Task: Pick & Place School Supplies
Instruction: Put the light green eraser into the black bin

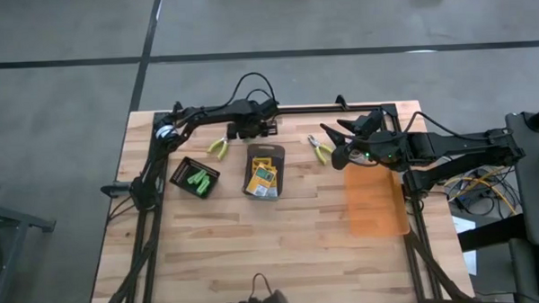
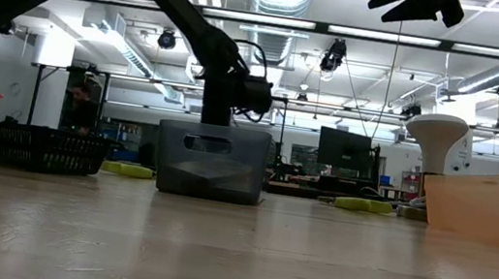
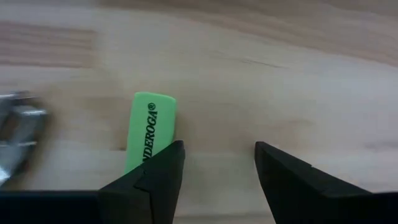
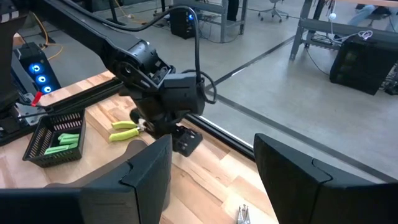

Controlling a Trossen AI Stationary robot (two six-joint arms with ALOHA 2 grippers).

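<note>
Green sticks [image 1: 198, 181] are binned at centre left, two pliers [image 1: 218, 148] are left out; left gripper [image 1: 267, 129] and right gripper [image 1: 334, 140] are held open, empty.

Wooden plank table [image 1: 255, 251] carries: black mesh basket [image 1: 194, 177] at 9 o'clock, grey tray [image 1: 265, 170] centre, pliers [image 1: 218, 148] at 11 o'clock, second pliers [image 1: 322, 150] at 1 o'clock, orange sheet [image 1: 375, 202] at 3 o'clock. One green stick [image 3: 149, 130] lies flat on the wood.
</note>
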